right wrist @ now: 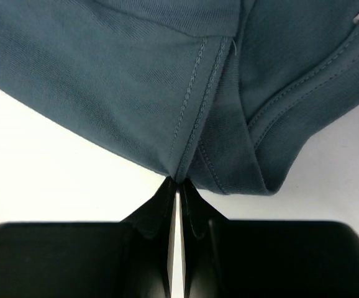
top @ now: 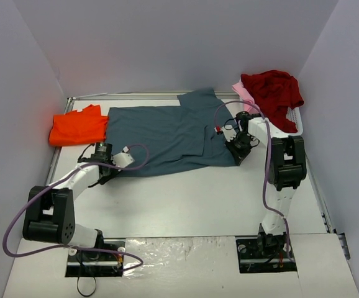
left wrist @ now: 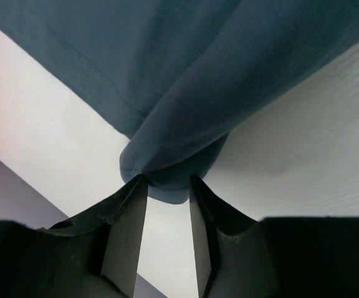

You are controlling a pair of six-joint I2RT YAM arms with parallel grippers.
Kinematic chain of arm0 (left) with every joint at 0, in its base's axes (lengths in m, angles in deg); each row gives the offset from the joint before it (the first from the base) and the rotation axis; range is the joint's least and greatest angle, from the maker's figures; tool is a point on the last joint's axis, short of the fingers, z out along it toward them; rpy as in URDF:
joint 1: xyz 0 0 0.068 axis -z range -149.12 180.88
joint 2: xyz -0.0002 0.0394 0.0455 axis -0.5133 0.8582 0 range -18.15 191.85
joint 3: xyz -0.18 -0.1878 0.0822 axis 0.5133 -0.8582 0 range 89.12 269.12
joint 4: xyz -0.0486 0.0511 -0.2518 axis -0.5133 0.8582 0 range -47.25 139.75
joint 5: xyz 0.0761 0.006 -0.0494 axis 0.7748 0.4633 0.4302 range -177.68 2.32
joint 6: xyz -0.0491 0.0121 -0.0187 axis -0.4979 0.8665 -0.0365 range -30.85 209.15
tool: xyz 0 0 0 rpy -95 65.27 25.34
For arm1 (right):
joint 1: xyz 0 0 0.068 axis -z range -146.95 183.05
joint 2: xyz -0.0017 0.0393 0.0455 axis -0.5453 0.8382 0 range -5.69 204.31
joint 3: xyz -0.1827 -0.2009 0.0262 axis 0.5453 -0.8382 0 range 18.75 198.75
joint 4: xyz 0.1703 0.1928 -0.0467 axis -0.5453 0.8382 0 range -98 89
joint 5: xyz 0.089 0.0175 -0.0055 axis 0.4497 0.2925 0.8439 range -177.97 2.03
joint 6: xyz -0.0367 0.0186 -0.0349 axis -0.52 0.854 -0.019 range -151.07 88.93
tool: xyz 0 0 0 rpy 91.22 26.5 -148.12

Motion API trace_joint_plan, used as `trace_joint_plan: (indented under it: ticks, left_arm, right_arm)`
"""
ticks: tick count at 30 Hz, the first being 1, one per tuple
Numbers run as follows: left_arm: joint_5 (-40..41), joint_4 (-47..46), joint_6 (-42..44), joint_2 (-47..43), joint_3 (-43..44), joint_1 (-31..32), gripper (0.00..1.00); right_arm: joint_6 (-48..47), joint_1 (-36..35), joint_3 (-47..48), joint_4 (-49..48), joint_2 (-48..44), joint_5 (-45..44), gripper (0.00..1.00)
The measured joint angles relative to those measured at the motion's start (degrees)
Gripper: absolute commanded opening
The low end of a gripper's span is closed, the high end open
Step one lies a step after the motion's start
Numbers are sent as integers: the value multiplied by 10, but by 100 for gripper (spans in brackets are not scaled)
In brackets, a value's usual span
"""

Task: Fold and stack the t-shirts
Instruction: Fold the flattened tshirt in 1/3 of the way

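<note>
1. Two grippers pinch cloth: the left gripper (left wrist: pixel 165 186) clamps a bunched edge of the slate blue-grey t-shirt (top: pixel 161 133), and the right gripper (right wrist: pixel 178 185) is closed on its seamed edge.
2. The shirt spreads between them.
3. The orange t-shirt (top: pixel 77 127) lies beyond the left gripper, to its left.

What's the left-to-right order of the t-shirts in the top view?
orange t-shirt → slate blue-grey t-shirt → pale pink t-shirt → dark red t-shirt
</note>
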Motion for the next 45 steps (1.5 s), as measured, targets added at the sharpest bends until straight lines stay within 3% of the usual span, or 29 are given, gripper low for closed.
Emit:
trace_joint_plan:
  ticks: [14, 18, 20, 21, 45]
  left_arm:
    - [-12, 0, 3, 27, -7, 0, 22]
    - [-13, 2, 4, 27, -8, 0, 16]
    - [-14, 2, 4, 26, -9, 0, 3]
    - [-15, 3, 5, 24, -10, 0, 2]
    - [-13, 12, 18, -55, -50, 0, 2]
  right_arm:
    - [11, 3, 23, 5, 17, -8, 0]
    - [18, 9, 23, 5, 17, -9, 0]
    - [19, 12, 23, 5, 17, -9, 0]
    - [19, 12, 23, 5, 17, -9, 0]
    - [30, 34, 14, -11, 16, -17, 0]
